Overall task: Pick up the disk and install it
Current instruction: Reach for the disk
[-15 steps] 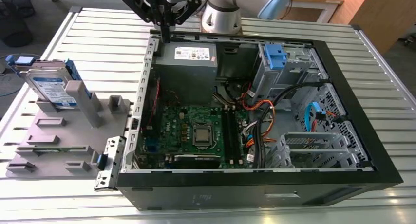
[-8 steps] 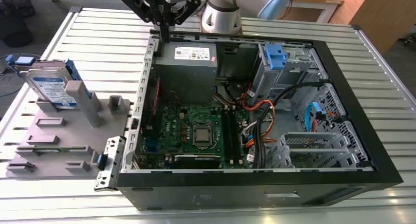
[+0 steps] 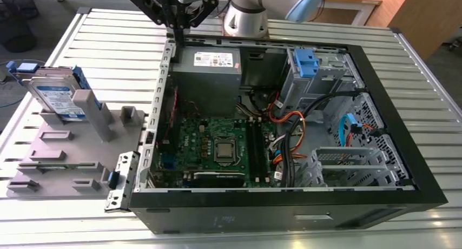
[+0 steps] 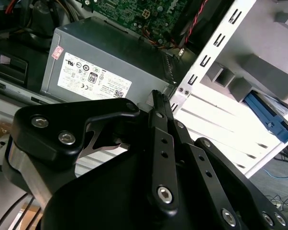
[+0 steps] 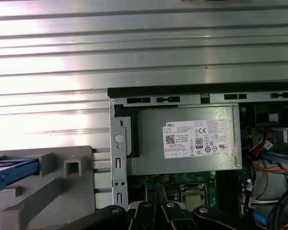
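Silver metal, the disk (image 3: 59, 100) is stood upright in a grey fixture (image 3: 72, 162) at the exterior view's left, well apart from the gripper (image 3: 175, 23), whose jaws are closed on nothing. It is judged stiff, rather heavy and shock-sensitive; the flat faces should be gripped.

On the bench (image 3: 108, 38), the open computer case (image 3: 289, 208) lies at the exterior view's right, a fixture (image 3: 68, 151) just beside it at the left. The disk (image 3: 61, 100) stands on edge on the fixture's far end (apart from the case). The claw (image 3: 177, 27) hangs above the case's far corner, near the power supply (image 3: 209, 76) inside.
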Available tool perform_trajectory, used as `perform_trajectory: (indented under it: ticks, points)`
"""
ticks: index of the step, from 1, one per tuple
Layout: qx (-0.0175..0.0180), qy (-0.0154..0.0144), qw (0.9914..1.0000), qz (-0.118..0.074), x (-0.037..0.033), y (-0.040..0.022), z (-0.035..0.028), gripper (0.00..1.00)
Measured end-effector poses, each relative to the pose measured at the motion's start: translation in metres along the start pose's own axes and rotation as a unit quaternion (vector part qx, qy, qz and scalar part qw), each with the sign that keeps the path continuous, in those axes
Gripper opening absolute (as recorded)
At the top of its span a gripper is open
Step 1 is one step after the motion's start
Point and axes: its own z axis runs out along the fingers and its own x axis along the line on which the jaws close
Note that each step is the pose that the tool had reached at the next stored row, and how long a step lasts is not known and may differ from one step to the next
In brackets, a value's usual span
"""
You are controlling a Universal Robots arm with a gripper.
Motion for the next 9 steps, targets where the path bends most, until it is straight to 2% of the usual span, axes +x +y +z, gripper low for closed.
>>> perform_trajectory:
  ticks: [9]
  points:
    - [0.0000, 0.0000, 1.00000, 0.000, 0.0067, -0.0005, -0.0001, 0.11]
